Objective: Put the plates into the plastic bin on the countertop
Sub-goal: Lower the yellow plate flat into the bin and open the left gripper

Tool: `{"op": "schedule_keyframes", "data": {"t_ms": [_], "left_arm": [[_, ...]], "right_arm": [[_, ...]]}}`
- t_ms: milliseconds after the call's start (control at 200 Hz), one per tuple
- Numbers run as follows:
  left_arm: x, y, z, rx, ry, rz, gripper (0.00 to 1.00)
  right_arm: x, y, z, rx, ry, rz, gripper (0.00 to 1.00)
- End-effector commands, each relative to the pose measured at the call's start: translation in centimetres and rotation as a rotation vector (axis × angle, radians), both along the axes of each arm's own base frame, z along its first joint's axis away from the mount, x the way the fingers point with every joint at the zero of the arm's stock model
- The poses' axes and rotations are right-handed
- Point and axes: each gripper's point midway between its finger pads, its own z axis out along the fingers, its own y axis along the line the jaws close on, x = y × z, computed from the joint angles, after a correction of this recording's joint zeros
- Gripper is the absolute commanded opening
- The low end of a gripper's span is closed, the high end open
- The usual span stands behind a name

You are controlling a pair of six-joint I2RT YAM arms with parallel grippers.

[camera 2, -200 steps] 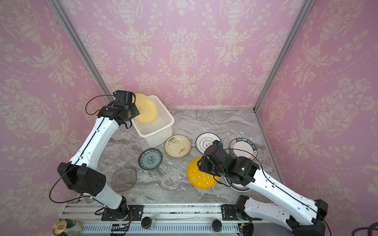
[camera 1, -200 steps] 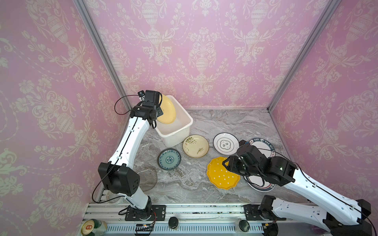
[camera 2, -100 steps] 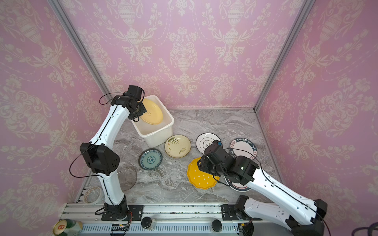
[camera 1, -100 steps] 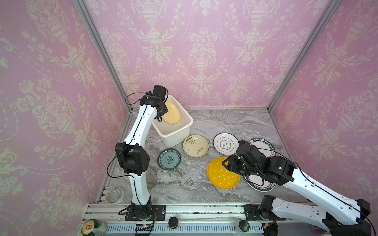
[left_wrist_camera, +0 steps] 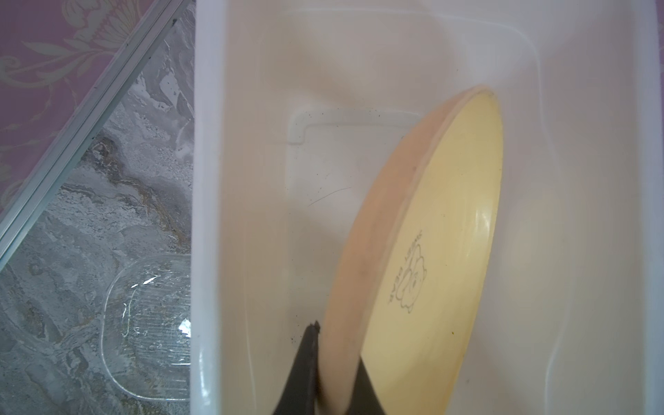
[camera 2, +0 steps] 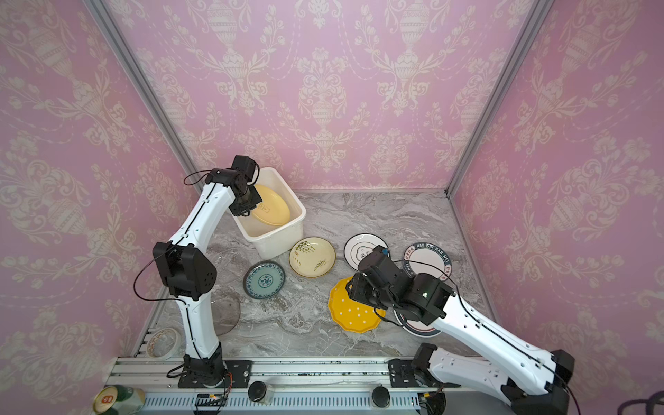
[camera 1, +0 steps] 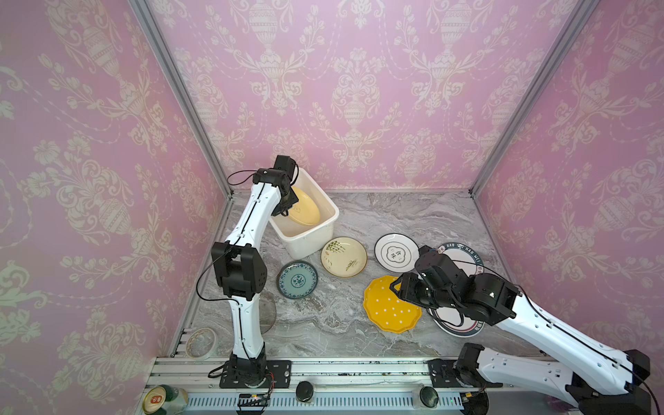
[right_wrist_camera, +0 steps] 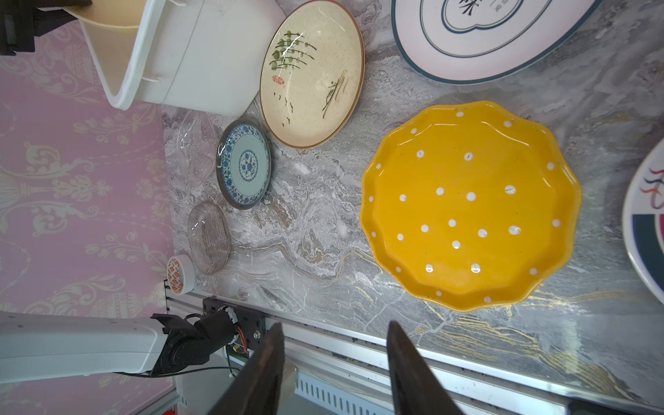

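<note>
Compared with a second before, the left arm had folded its elbow up and swung inward. The pale yellow plate (camera 1: 306, 211), earlier held high over the near-left rim of the bin (camera 1: 309, 245), had gone down inside it. The right arm and the plates on the desk (camera 1: 395, 215) had not moved.

The left gripper (left_wrist_camera: 336, 345) was closed tight on the plate's edge, one finger on the underside and one on the upper face. From there the plate (left_wrist_camera: 431, 251) reached away from the gripper deep into the bin (left_wrist_camera: 251, 143), steeply tilted on edge, its far rim close to the wall. Whether it touched the floor of the bin could not be told. In both top views the gripper (camera 2: 248, 208) sat just inside the bin's left side, with the plate (camera 2: 271, 210) to its right.

The right gripper (right_wrist_camera: 336, 325) hung about half open, gripping nothing. The dotted yellow plate (right_wrist_camera: 467, 204) lay flat on the desk just beyond its fingertips. In a top view the gripper (camera 1: 395, 287) hovered above that plate's (camera 1: 388, 309) right side.
</note>
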Motion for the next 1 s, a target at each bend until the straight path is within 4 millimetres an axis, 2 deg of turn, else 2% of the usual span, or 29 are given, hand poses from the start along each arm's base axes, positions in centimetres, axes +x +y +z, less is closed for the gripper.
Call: {"op": "schedule_keyframes", "data": {"t_ms": [0,325,560,700,891,996], "left_arm": [[0.8,0.0,-0.3,-0.078,-0.021,0.083,0.0],[2.8,-1.6,-1.2,-0.313,-0.083,0.302,0.0],[3.0,-2.0,-1.6,-0.414,-0.101,0.492,0.0],[2.4,-1.9,-1.6,-0.385,-0.09,0.528,0.0],[0.7,-0.7,-1.5,-0.301,-0.06,0.592,0.0],[0.8,-0.9,-1.5,-0.318,-0.072,0.627,0.0]], "right_arm": [[0.1,0.1,0.5,-0.005,-0.001,0.011,0.47],[0.4,0.5,0.6,-0.003,0.007,0.012,0.47],[0.5,0.7,0.5,0.01,0.005,0.01,0.47],[0.6,0.8,0.7,0.013,0.0,0.008,0.47],[0.6,0.9,0.3,0.013,0.005,0.006,0.47],[0.6,1.1,0.1,0.019,0.011,0.007,0.47]]}}
